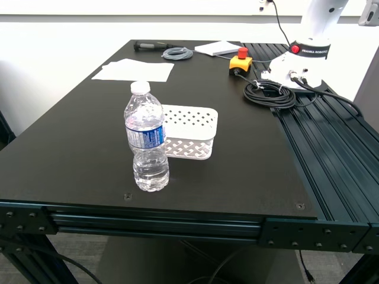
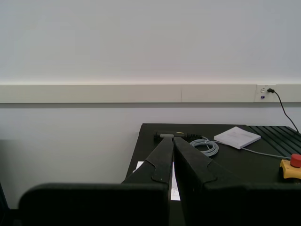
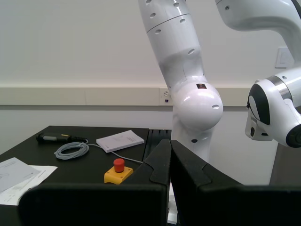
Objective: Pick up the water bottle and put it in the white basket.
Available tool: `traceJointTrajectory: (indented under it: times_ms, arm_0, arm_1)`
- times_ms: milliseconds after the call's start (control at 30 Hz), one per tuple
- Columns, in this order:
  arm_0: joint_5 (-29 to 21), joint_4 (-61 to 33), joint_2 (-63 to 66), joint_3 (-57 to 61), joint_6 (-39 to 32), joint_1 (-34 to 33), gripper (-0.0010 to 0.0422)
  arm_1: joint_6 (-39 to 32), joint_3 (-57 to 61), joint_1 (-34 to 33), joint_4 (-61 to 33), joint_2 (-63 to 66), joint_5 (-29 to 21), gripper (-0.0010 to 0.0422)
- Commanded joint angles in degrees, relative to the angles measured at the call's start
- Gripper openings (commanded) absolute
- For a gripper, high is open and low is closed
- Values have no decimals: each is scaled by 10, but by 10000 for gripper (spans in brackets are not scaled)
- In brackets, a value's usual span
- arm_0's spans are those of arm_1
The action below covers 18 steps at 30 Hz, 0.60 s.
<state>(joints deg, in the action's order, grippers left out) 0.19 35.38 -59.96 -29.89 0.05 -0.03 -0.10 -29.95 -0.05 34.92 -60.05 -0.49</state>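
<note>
The water bottle [image 1: 146,137] stood upright near the front edge of the black desk [image 1: 71,136], toward the exterior view's left of centre, its white cap on and a little water in its lower part. The white basket [image 1: 190,131] lay just behind it and to the exterior view's right, its near corner hidden by the bottle, so whether the two touched could not be told. The white base of a robot arm showed in the exterior view. My first gripper [image 2: 173,141] had its jaws closed, tips together, looking out over the far left corner of the desk at a coiled grey cable [image 2: 205,146] and a white booklet [image 2: 237,136]; my second gripper [image 3: 170,142] was likewise closed and empty, facing a yellow emergency-stop box [image 3: 118,172] and the white arm of another robot [image 3: 188,80]. The step in hand looked to be the reach, not yet begun. To do it well, I judged the chosen jaws should open wide before descending, come at the bottle from the side away from the basket, and close on the ribbed body around the label, where the thin plastic is stiffest. A light, nearly empty bottle tips easily, so the approach should be slow and square, and the lift straight up to clear the basket's rim.
</note>
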Motion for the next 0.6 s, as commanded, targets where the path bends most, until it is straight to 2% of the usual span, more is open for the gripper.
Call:
traceJointTrajectory:
  times_ms: [33,200,300,367,500,600]
  arm_0:
    - [0,2,0,-1,0,0,1]
    - [0,2,0,-1,0,0,1]
    - [0,2,0,-1,0,0,1]
    - [0,2,0,-1,0,0,1]
    - [0,2,0,-1,0,0,1]
    - [0,2,0,-1,0,0,1]
  arm_1:
    - [1,0,0,3,0,-2,0]
    - [1,0,0,3,0,-2,0]
    - [30,0,0,-2,0,-12,0]
    - [64,0,0,-12,0,-57,0]
    - [88,0,0,-69,0,-188,0]
    - [100,0,-1,-160,1,-241,0]
